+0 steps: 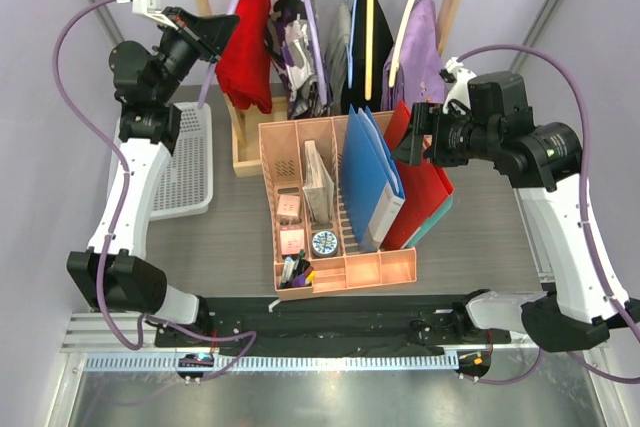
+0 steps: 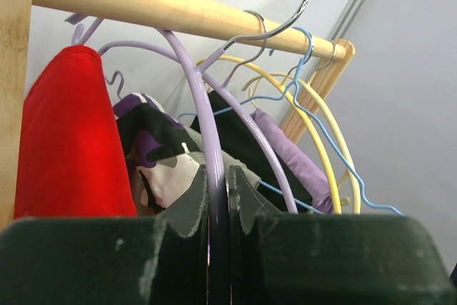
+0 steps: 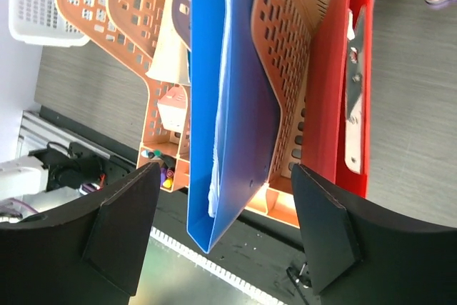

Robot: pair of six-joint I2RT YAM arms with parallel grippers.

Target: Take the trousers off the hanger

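The right gripper (image 3: 225,205) is held wide open and empty above the pink organiser (image 1: 345,269), and is judged to be about to grasp a folder. Farther back, the left gripper (image 2: 218,192) is clamped tight on a sloping arm of the hanger (image 2: 202,98), presumably to steady it. The trousers (image 2: 68,133) are hung just beside it under the wooden rail (image 2: 143,1). Their lower fold and the hanger's bar are hidden.
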